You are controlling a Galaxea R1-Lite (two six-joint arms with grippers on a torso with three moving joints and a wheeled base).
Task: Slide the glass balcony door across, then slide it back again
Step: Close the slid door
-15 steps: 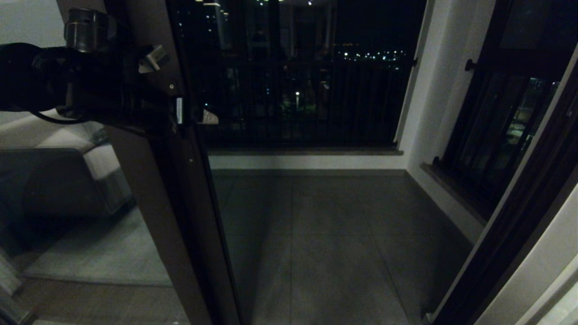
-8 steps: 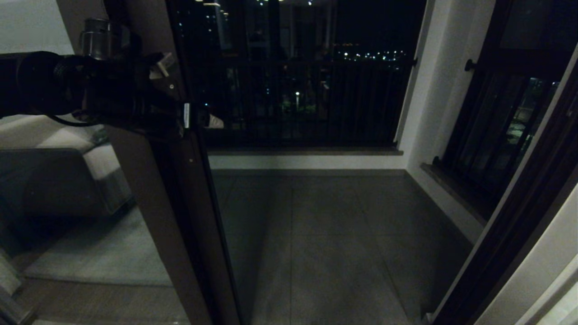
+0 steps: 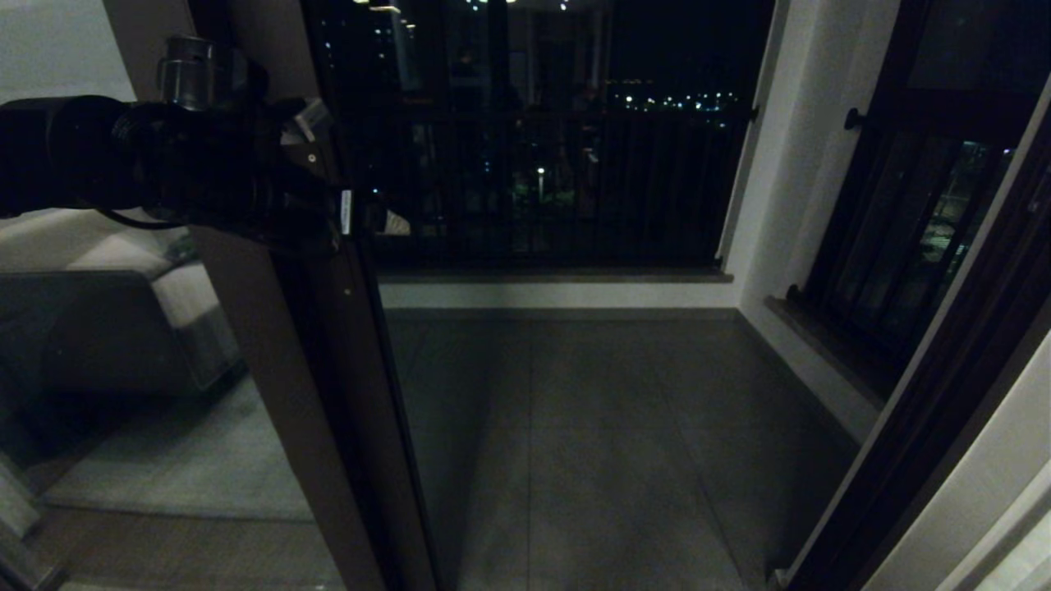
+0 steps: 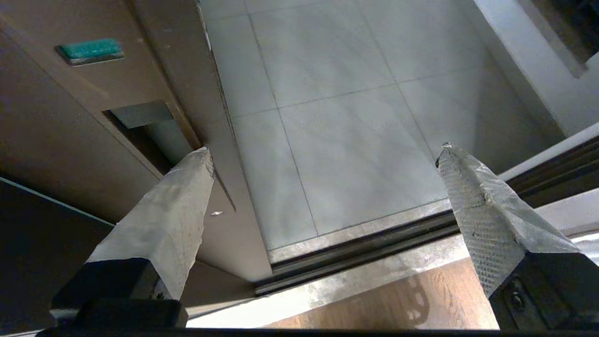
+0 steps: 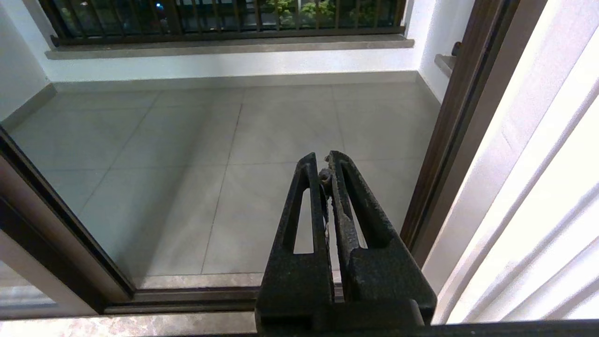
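Observation:
The glass balcony door (image 3: 283, 386) stands at the left, its dark brown stile (image 4: 70, 121) edging an open doorway. Its glass mirrors a sofa. My left gripper (image 3: 371, 217) is open at the stile's edge, at chest height. In the left wrist view, one of its fingertips (image 4: 194, 164) sits at the corner of the recessed handle (image 4: 140, 124), while the other (image 4: 451, 161) hangs free over the balcony floor. A green label (image 4: 90, 50) marks the stile above the recess. My right gripper (image 5: 324, 161) is shut on nothing, low near the right door frame (image 5: 449, 140).
Grey balcony tiles (image 3: 591, 443) lie beyond the floor track (image 4: 365, 250). A dark railing (image 3: 566, 189) closes the back and a black-barred window (image 3: 911, 230) lines the right wall. A pale curtain (image 5: 538, 210) hangs at the right of the opening.
My left arm has shifted a little to the right, carrying the open gripper further past the stile's edge. The door itself has not moved.

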